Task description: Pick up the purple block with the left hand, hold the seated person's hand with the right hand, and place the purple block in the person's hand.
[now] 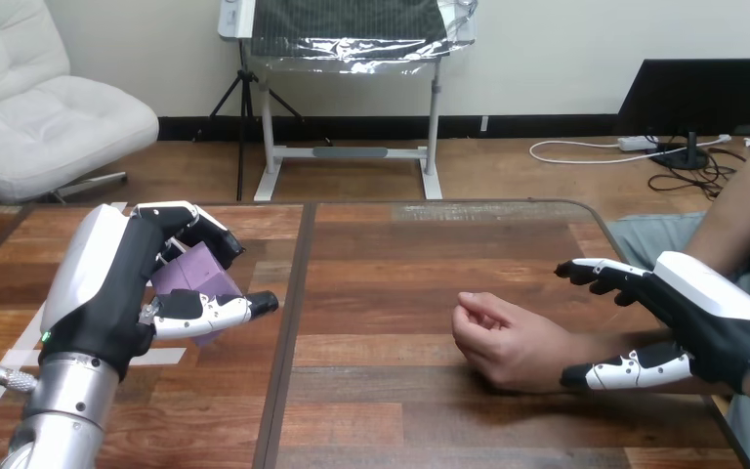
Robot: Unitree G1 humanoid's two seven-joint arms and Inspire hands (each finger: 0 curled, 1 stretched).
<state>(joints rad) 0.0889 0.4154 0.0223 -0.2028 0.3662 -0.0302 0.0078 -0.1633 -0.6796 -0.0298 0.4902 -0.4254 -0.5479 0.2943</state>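
— What does the left hand [122, 283] have?

— The purple block [193, 276]. It is a matte, flat-faced cube, pinched between curled fingers above and the thumb below, well to the left of the person's hand [508, 342]. The black palm hides its back, and the thumb crosses its lower part.

— And the right hand [713, 318]?

— It sits just right of the person's hand, astride the wrist. Its fingers reach out nearly straight on the far side, clear of the skin, and the thumb lies along the near side. It clasps nothing, and I cannot tell whether the thumb touches the wrist. It has hard white shells over black, and its forearm is cut off at the edge.

— The person's hand itself?

— It is loosely curled and rests on the worktop [400, 410], which is glossy brown wooden planks. A dark seam [288, 342] runs between the person's hand and the block.
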